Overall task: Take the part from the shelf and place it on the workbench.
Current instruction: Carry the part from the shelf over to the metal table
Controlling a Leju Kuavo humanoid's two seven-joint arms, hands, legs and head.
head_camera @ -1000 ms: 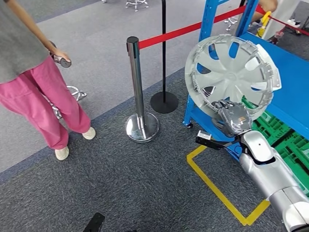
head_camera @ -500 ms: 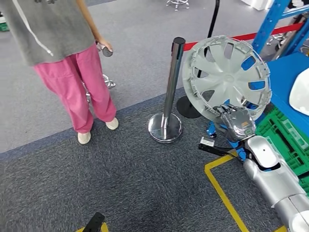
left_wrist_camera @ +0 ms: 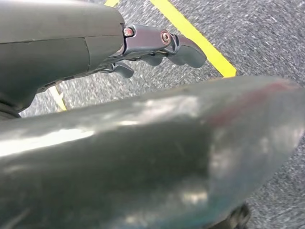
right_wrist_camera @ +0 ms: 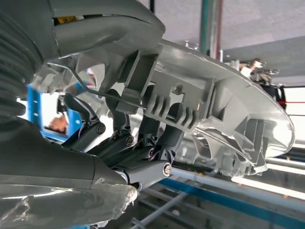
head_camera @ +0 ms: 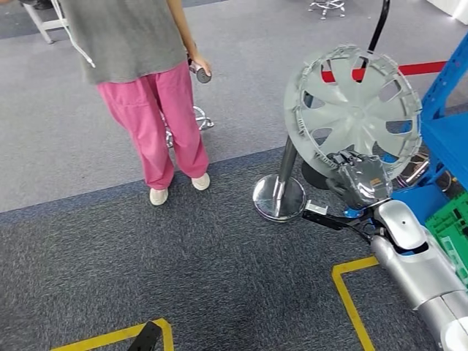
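The right hand [head_camera: 361,181] gripped the lower rim of the round silver plastic wheel cover [head_camera: 353,110], held upright above it. The left hand [left_wrist_camera: 158,45] hung over grey carpet, fingers loosely extended, holding nothing.

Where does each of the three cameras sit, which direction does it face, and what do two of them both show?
Head view: high on the body, facing forward and down at the carpet, a person and a stanchion; shows the right arm and right hand holding the wheel cover.
Left wrist view: behind the left hand, facing the carpet and yellow tape.
Right wrist view: behind the right hand, facing the wheel cover's rim.
Head and right wrist views share the wheel cover.
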